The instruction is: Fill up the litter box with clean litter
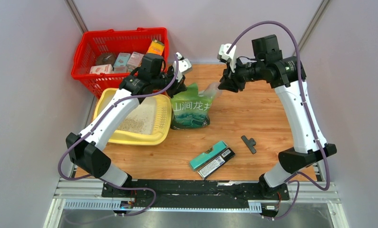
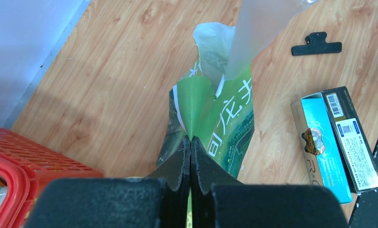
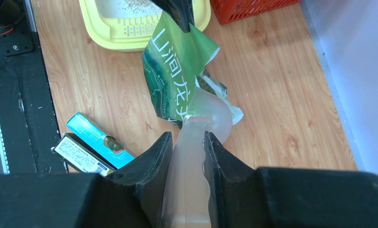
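Note:
The pale-yellow litter box point(image 1: 130, 137) lies at the left, partly under my left arm, with beige clean litter point(image 1: 135, 124) spread on its floor. To its right stands the green printed bag point(image 1: 191, 111), its top open. My left gripper point(image 2: 190, 140) is shut on a corner of the bag's top edge point(image 2: 196, 102). My right gripper point(image 3: 188, 135) is shut on the handle of a translucent scoop point(image 3: 196, 142). The scoop's bowl point(image 3: 215, 118) sits in the bag's mouth point(image 3: 175, 71). Whether the scoop holds litter is hidden.
A red mesh basket point(image 1: 120, 52) of packets stands behind the litter box. A teal box and a black box point(image 1: 213, 156) lie side by side on the wooden table near the front, with a black clip point(image 1: 248, 144) to their right. Walls close in both sides.

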